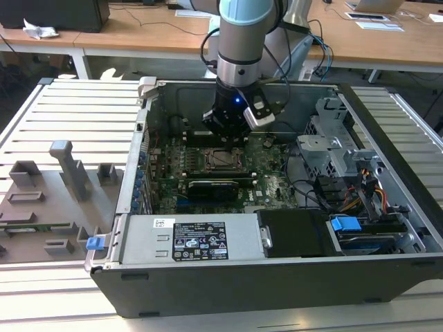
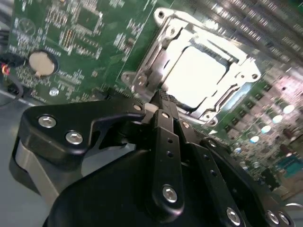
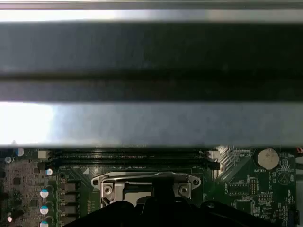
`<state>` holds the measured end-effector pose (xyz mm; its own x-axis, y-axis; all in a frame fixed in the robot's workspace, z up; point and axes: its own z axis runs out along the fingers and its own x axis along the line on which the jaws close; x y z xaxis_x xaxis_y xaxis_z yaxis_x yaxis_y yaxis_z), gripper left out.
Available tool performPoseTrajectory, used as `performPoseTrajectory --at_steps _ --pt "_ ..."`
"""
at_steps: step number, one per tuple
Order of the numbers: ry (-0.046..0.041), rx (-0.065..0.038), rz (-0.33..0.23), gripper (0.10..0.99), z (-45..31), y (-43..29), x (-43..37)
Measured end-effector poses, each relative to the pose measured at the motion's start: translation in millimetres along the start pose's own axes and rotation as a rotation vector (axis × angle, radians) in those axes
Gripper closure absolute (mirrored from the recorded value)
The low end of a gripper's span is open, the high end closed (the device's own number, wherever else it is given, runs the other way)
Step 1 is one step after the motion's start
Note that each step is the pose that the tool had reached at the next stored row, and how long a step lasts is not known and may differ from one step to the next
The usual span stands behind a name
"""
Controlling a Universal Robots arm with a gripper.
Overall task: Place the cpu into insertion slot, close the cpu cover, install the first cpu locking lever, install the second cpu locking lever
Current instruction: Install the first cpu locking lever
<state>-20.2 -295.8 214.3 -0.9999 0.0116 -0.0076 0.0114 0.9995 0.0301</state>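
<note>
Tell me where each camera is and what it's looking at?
Exterior view: off the arm, above the open computer case, looking down; the arm and its hand hang over the insertion slot.
Second wrist view: rides on the arm, looking past the black hand at the cpu inside the cpu cover.
First wrist view: rides on the arm, facing down at the motherboard past a metal edge.
Both wrist views share the round battery.

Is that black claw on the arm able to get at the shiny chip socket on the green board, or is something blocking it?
Probably yes. The gripper hangs just at the edge of the cpu cover, which lies closed over the cpu. Nothing sits between them in the second wrist view.
</note>
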Motion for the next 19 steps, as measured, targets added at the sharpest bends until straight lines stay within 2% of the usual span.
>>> performPoseTrajectory --at_steps 5,6,8,13,19 --pt "0.0 0.001 0.0 0.98 -0.6 -24.0 0.8" --pt "0.0 0.0 0.0 0.98 -0.6 -25.4 0.8" --pt "0.0001 0.001 0.0 0.98 -2.1 -25.5 0.8" --pt "0.0 0.001 0.0 0.98 -18.1 -25.0 0.7" --pt "0.0 0.003 0.0 0.98 -28.9 -24.7 0.6"
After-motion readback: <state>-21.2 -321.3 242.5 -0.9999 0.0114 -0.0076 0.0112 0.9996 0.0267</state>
